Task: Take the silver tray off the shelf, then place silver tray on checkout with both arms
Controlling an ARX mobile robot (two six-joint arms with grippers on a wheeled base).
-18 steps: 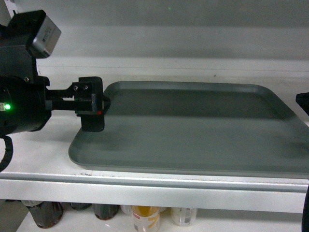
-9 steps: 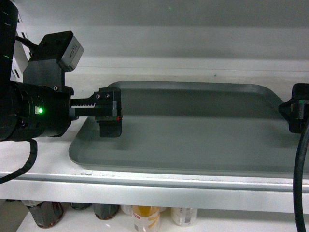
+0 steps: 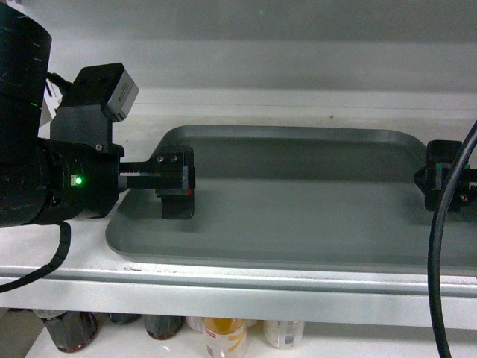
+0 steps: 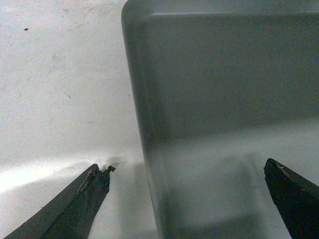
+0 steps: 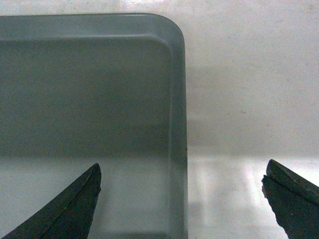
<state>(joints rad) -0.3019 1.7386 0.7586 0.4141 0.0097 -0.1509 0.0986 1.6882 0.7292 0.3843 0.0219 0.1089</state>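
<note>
The silver tray [image 3: 298, 209] lies flat on the white shelf [image 3: 223, 287]. My left gripper [image 3: 175, 183] hangs over the tray's left end, open. In the left wrist view the left gripper [image 4: 187, 174] straddles the tray [image 4: 224, 99]: the rim runs between its fingers, one over the shelf [image 4: 60, 89] and one over the tray. At the tray's right end my right gripper [image 3: 440, 175] is open too. In the right wrist view the right gripper [image 5: 182, 172] straddles the right rim of the tray [image 5: 89, 89], near its far corner. Neither holds anything. The checkout is out of view.
Bottles and jars [image 3: 223, 335] stand on a lower board under the shelf. A black cable [image 3: 436, 253] hangs down at the right in front of the tray. The shelf's white back wall [image 3: 298, 67] rises close behind the tray.
The left gripper has moved slightly right, still straddling the tray's left rim. The right gripper has come in from the right edge to the tray's right end.
</note>
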